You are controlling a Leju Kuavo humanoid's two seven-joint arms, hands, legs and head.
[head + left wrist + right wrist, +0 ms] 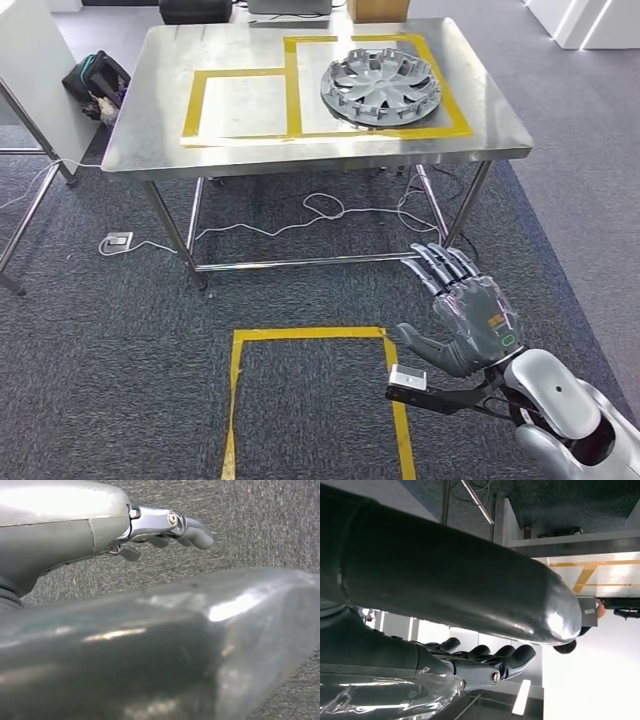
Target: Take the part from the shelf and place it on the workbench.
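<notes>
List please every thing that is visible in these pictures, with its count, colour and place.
hubcap: one, grey, on the table inside the right taped square
table: one, steel, ahead of the robot, on the carpet
tape squares: two, yellow, side by side on the tabletop
floor square: one, yellow tape, on the carpet in front of the table
cables: white, on the carpet under the table
power strip: one, white, on the carpet near the table's left legs
bag: one, dark, on the floor left of the table
box: one, brown, behind the table's far edge
right hand: one, grey, fingers apart, holding nothing, above the carpet
left hand: one, grey, holding nothing, above the carpet
</notes>
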